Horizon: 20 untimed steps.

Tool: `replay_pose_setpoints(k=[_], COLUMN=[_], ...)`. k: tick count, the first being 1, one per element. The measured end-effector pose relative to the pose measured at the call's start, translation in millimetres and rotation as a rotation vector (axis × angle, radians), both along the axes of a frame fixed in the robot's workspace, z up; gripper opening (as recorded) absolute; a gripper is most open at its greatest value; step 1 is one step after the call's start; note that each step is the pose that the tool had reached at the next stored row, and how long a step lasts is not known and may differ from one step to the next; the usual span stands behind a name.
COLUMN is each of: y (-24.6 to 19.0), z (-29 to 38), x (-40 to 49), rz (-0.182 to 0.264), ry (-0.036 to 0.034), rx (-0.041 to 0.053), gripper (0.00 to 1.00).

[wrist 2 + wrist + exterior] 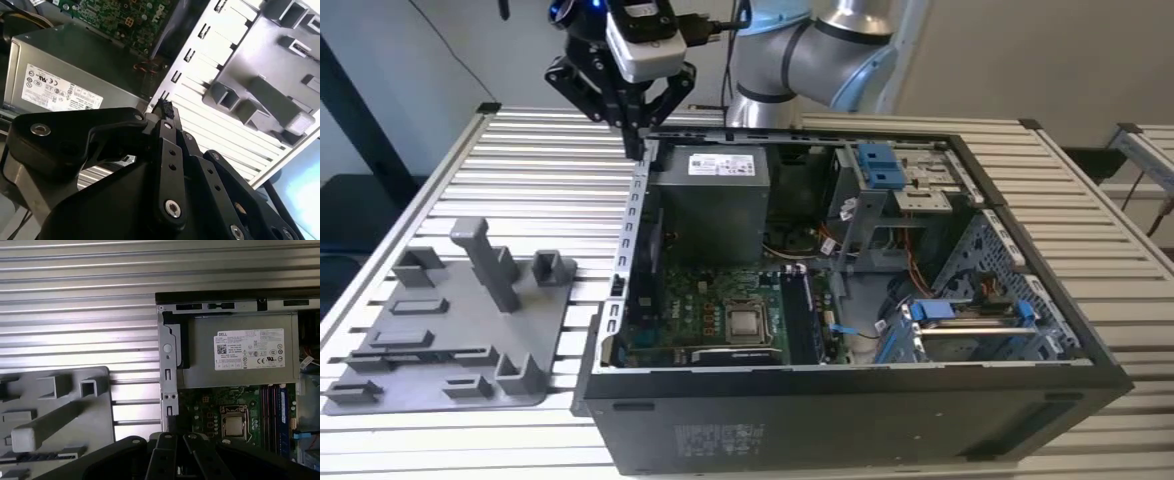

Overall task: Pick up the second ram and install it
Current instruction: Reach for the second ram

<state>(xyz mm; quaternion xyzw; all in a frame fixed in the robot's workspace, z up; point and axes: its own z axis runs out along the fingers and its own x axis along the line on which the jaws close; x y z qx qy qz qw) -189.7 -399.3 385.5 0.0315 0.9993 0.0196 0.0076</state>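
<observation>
In the upper left of the exterior view, the gripper [638, 148] is hanging above the far corner of the computer case [854, 420], its fingers pressed together and gripping nothing. At lower left, the second ram [427, 352] is apparently lying in the grey tray [534, 325].

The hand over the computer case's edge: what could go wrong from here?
1. The hand appears to hang right over the computer case's side wall; a straight descent could strike that metal edge.
2. The power supply stands between it and the motherboard; a low path inward could hit it.
</observation>
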Motion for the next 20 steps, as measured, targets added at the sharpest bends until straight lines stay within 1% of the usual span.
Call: replay_pose_setpoints(k=[7, 13, 17, 20], y=[0.0, 0.0, 0.0, 0.0], z=[-1.4, -3.1, -4.0, -4.4], x=[-16.7, -28.7, -39.9, -46.4], rz=[0.003, 0.005, 0.008, 0.009], ry=[0.0, 0.0, -0.0001, 0.0002], rx=[0.0, 0.0, 0.0001, 0.0], gripper=[0.11, 0.11, 0.11, 0.11])
